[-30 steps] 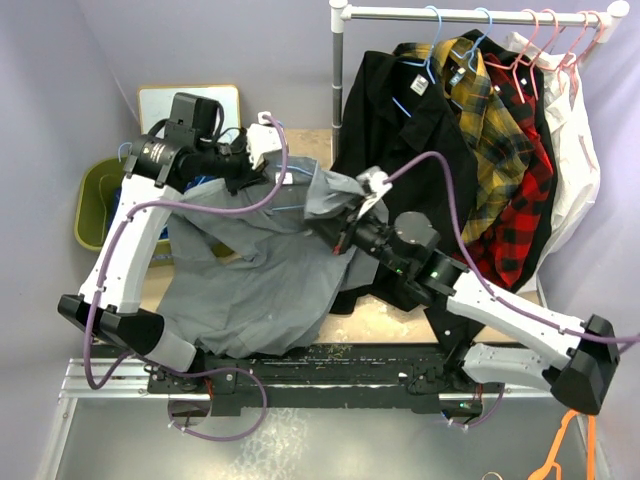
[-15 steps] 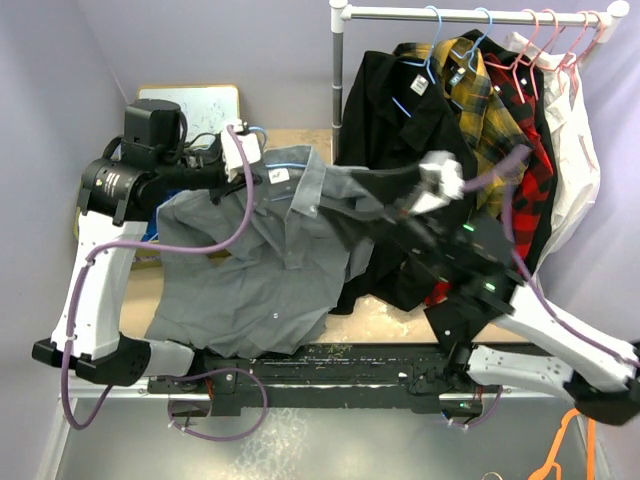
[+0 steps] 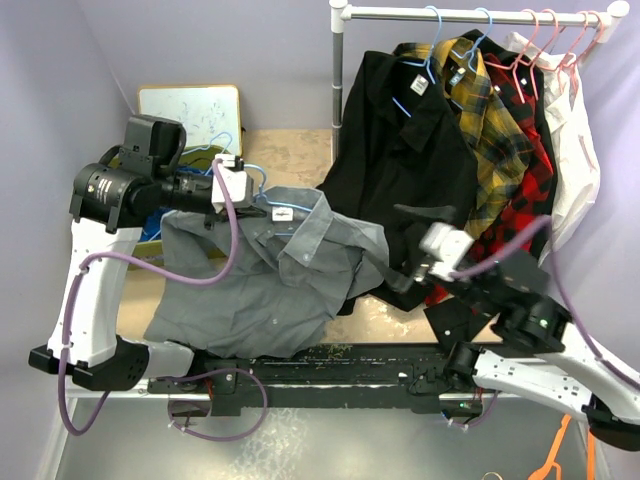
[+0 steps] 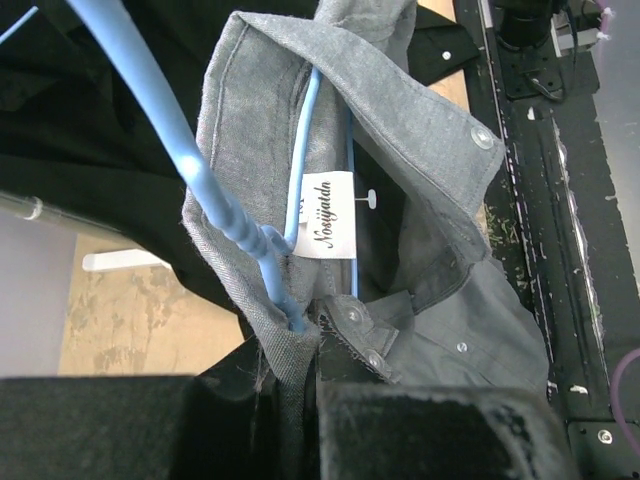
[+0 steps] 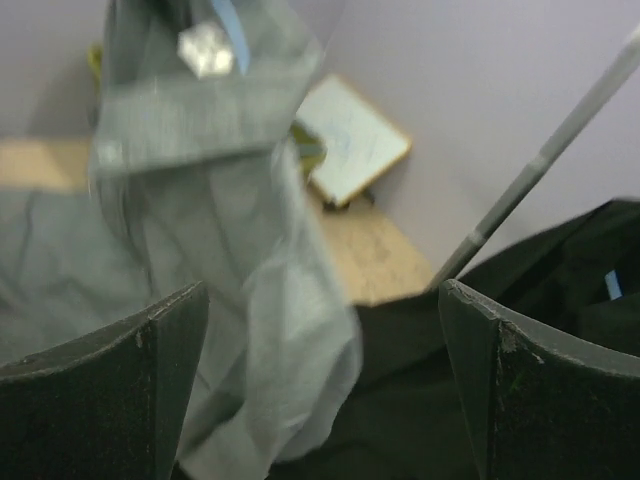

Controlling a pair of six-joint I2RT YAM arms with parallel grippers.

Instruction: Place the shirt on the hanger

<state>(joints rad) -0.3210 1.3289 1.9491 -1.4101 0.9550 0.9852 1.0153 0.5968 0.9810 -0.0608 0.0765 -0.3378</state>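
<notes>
Right gripper (image 5: 322, 290) lets go of the shirt (image 3: 270, 280) and pulls back toward its own base, jaws spread wide and empty.

Ahead of its open fingers the grey cloth hangs loose, no longer stretched sideways. Farther off, the left gripper (image 4: 300, 345) is clamped on the collar (image 4: 400, 110) together with the neck of the hanger (image 4: 215, 190), whose blue wire runs inside the collar just beyond its fingertips, past the white label (image 4: 327, 215). Below that hand the shirt droops onto the table (image 3: 290, 150). One shoulder seems threaded; the other probably still needs pulling over, so the freed hand likely must regrasp, and the single pinch could slip.
</notes>
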